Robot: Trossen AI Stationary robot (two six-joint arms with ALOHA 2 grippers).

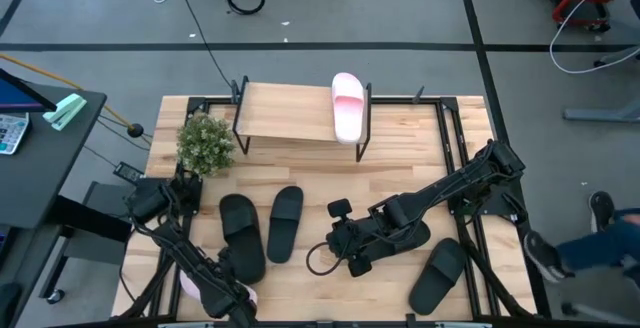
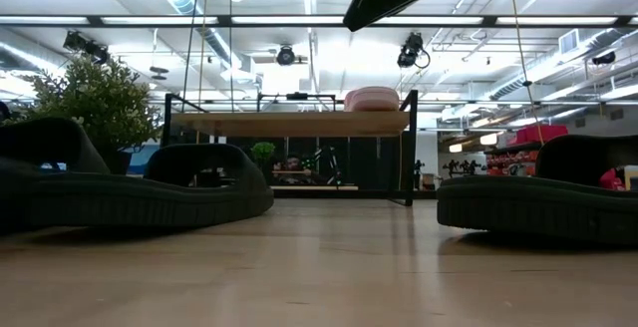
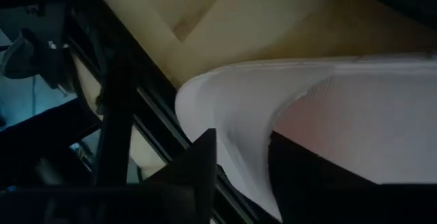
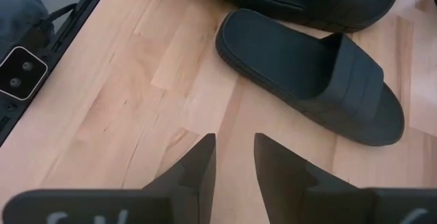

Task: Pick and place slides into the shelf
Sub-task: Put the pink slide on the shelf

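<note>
While the right gripper (image 4: 234, 157) hangs over the table middle with its fingers a narrow gap apart and nothing in them, the nearest black slide (image 4: 311, 74) lies just ahead of the tips, long axis slanting across their line. One pink slide (image 1: 347, 107) already sits on the shelf (image 1: 285, 113). Left gripper (image 3: 239, 176) is down at the front-left corner around the other pink slide (image 3: 328, 125), though I can't tell if it's actually clamped
</note>
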